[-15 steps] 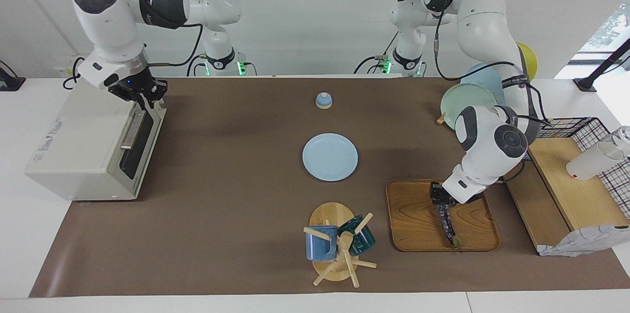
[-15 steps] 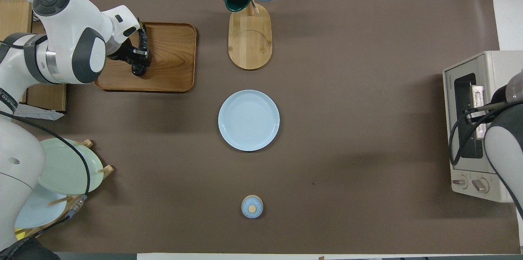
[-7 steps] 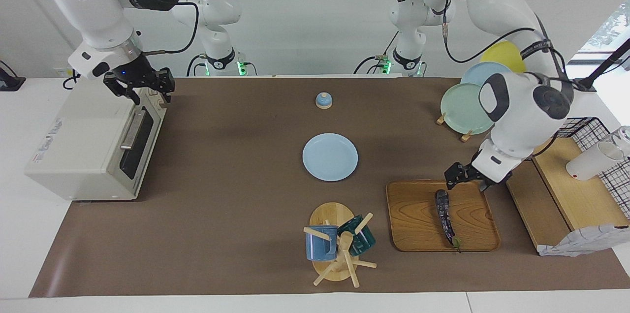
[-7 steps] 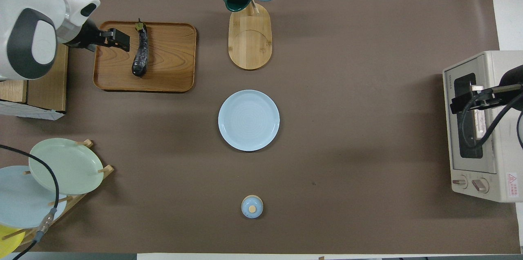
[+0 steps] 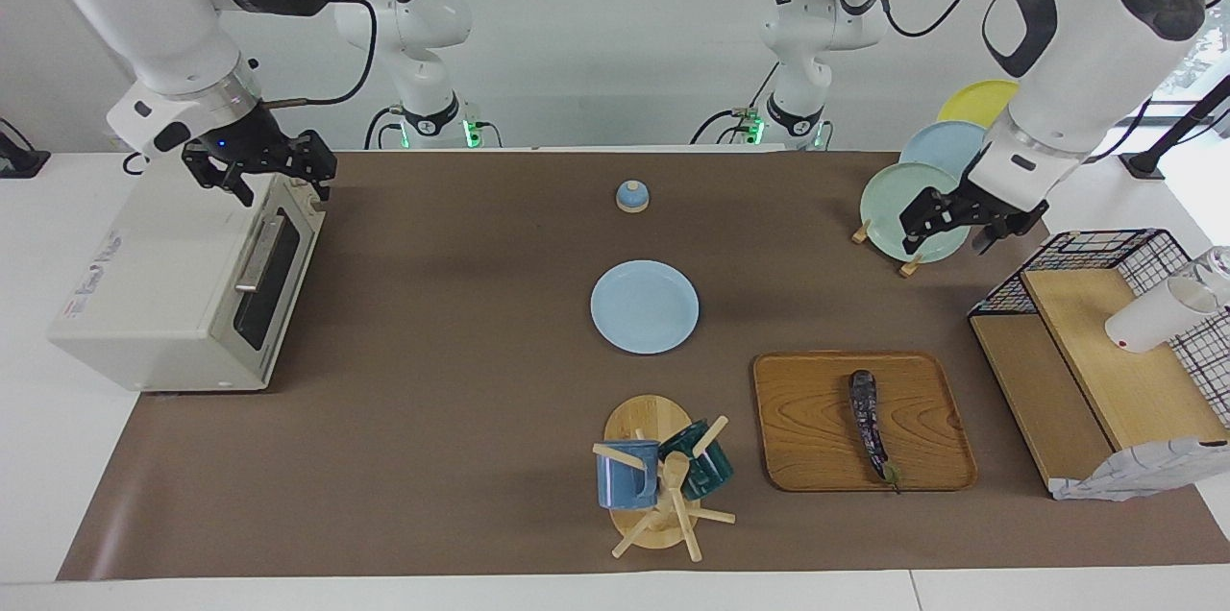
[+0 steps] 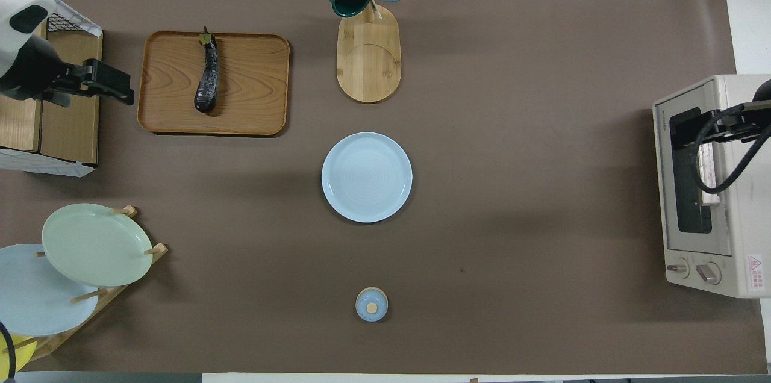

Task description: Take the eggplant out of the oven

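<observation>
Both grippers hang with fingers spread and hold nothing: the left gripper [image 5: 971, 225] at the facing view's right, the right gripper [image 5: 259, 171] upper left above the oven [image 5: 163, 294], whose door is shut. The eggplant [image 5: 871, 426] lies on the wooden tray [image 5: 807, 438], lower right. In the overhead view both grippers are partly cut off at the frame edges.

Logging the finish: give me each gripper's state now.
Left gripper: open, empty, raised over the table.
Right gripper: open, empty, above the oven.
</observation>
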Controlling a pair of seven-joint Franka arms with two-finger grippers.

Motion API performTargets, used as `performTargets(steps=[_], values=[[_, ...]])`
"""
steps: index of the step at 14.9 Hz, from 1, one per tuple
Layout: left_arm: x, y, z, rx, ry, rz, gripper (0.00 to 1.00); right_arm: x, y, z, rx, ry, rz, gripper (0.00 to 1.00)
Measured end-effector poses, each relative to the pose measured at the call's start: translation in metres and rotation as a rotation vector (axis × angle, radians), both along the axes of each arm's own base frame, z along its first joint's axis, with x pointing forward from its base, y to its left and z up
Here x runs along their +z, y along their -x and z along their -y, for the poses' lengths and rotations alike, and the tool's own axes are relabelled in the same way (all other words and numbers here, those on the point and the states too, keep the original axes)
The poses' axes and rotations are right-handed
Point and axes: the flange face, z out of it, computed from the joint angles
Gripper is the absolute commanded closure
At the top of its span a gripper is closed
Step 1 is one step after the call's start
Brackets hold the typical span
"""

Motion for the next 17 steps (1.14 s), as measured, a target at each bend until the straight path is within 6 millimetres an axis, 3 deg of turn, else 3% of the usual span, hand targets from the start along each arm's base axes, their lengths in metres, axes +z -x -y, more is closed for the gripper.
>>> performTargets(steps=[2, 9, 17], values=[[0.004, 0.016, -0.001, -0.001, -0.007, -0.03, 0.0, 0.0, 0.0, 0.003, -0.006, 0.0, 0.001, 0.0], [-0.032, 0.045, 0.0, 0.0, -0.019, -0.068, 0.0, 0.005, 0.003, -0.002, -0.018, 0.001, 0.009, 0.0], [-0.003, 0.057, -0.007, 0.009, -0.021, -0.081, 0.0, 0.007, 0.004, 0.001, -0.041, 0.002, 0.013, 0.0]])
